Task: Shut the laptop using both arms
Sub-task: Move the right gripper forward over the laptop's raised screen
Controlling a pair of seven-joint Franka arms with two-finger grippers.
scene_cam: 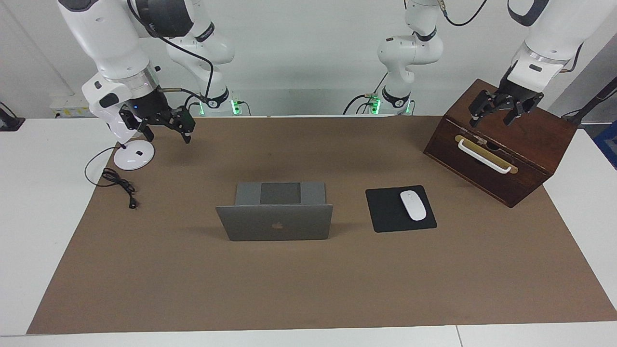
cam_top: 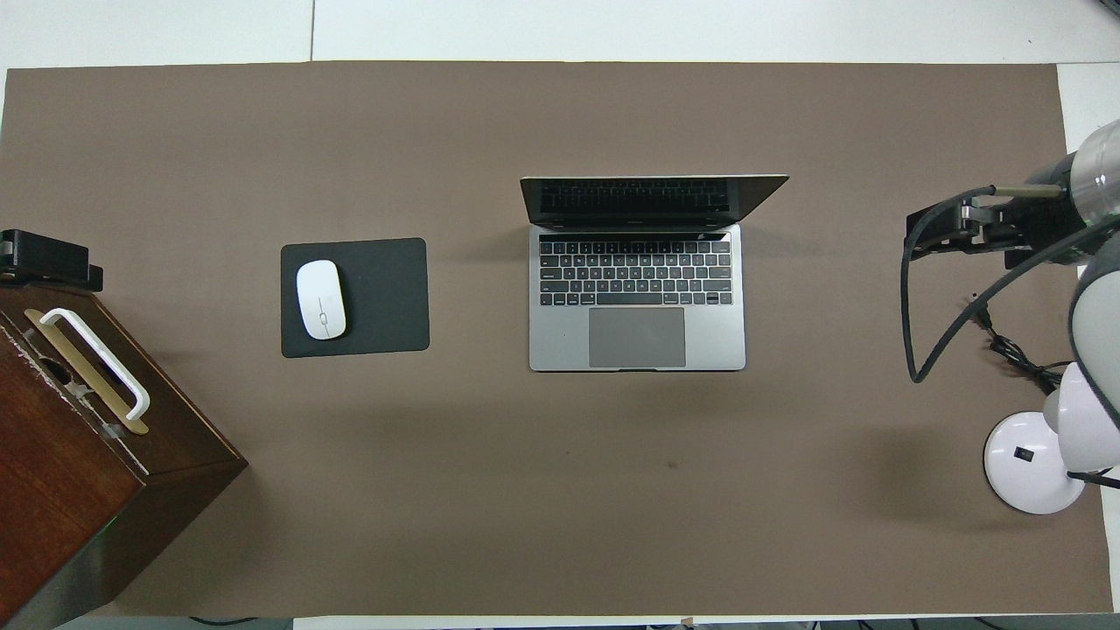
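The silver-grey laptop (scene_cam: 274,221) stands open in the middle of the brown mat, its lid (cam_top: 652,199) upright and its dark keyboard (cam_top: 635,273) facing the robots. My right gripper (scene_cam: 168,137) hangs open in the air over the mat's corner at the right arm's end, beside the white lamp base, and holds nothing. It also shows in the overhead view, right gripper (cam_top: 929,233). My left gripper (scene_cam: 489,122) is open and empty above the top of the wooden box. Both grippers are well away from the laptop.
A black mouse pad (scene_cam: 385,212) with a white mouse (scene_cam: 413,205) lies between the laptop and the wooden drawer box (scene_cam: 525,149). At the right arm's end, a white round lamp base (scene_cam: 134,155) and a black cable (scene_cam: 118,184) sit on the mat.
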